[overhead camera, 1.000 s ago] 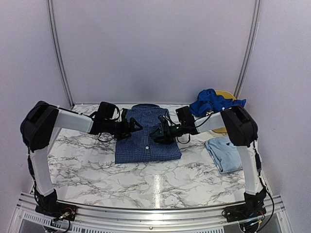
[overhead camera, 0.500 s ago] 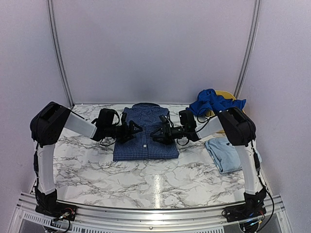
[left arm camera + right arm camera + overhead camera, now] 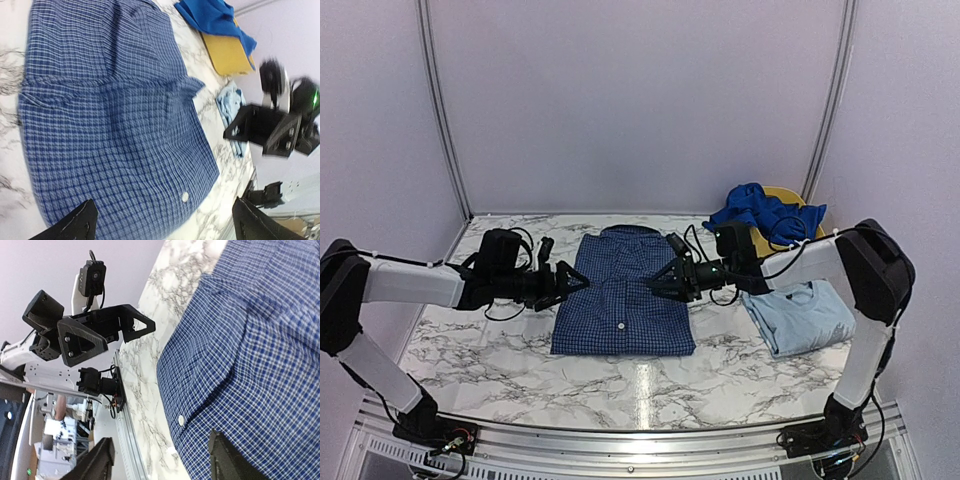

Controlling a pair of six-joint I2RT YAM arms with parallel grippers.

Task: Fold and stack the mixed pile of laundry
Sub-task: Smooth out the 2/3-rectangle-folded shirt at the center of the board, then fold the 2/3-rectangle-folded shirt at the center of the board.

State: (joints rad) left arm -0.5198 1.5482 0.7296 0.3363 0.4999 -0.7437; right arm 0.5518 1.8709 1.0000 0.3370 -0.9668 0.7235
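On table (image 3: 520,345): check shirt (image 3: 620,295) ×1 | sky-blue T-shirt (image 3: 800,315) ×1 | left fingers (image 3: 75,225) spread | right fingers (image 3: 97,462) spread

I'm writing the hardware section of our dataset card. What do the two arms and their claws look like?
Both arms have white tubular links, left arm and right arm, joined by bulky black joint housings. The left claw and right claw are black, with angular, triangular-framed fingers. Thin black cables loop at the wrists.

- Yellow basket (image 3: 227,52): plastic, at the far right corner of the table.
- Table (image 3: 620,375): white marble-pattern top with grey veining.
- Metal rail (image 3: 640,440): runs along the near table edge.
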